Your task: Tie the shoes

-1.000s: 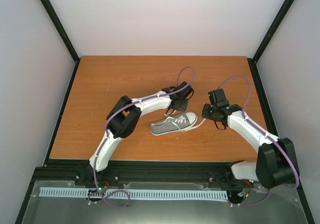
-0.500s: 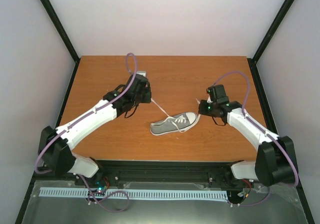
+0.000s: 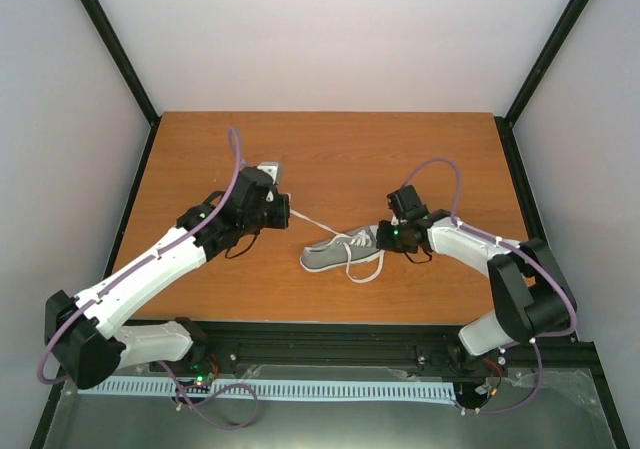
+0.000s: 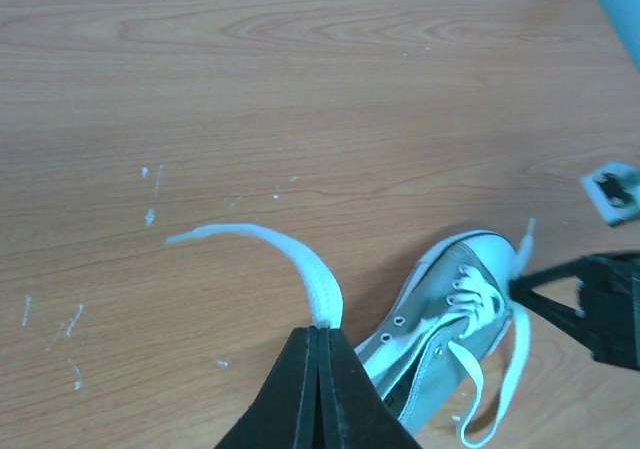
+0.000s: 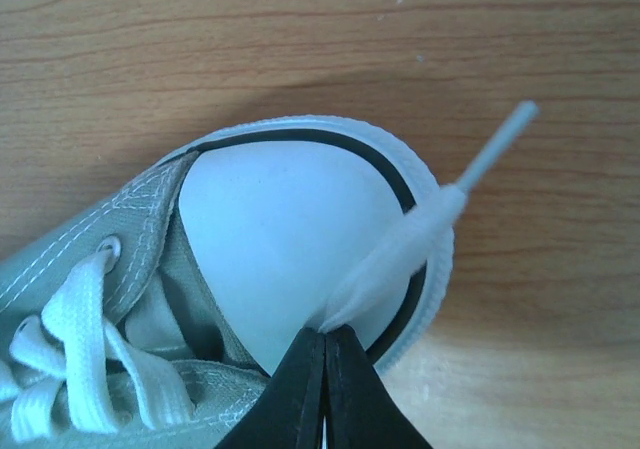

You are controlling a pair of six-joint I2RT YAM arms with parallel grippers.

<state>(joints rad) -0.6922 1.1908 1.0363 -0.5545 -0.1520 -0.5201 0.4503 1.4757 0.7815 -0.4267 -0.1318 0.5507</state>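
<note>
The small grey sneaker (image 3: 335, 253) with white sole and toe cap lies mid-table, toe to the right. My left gripper (image 3: 284, 212) is shut on a white lace (image 3: 312, 219) that runs taut from the shoe's eyelets to the upper left; in the left wrist view (image 4: 318, 331) the lace end (image 4: 290, 259) curls out past the shut jaws, with the shoe (image 4: 440, 339) beside them. My right gripper (image 3: 386, 237) is shut on the other lace end (image 5: 420, 234) right over the toe cap (image 5: 290, 239). A loose lace loop (image 3: 368, 269) hangs in front of the shoe.
The wooden table (image 3: 200, 159) has black rails along its left and right edges and white walls beyond. A small white part of my right gripper shows to the shoe's right in the left wrist view.
My left gripper has swung left and slightly nearer, drawing its lace out from the shoe. My right gripper has moved left onto the toe, slackening its lace into a loop.
</note>
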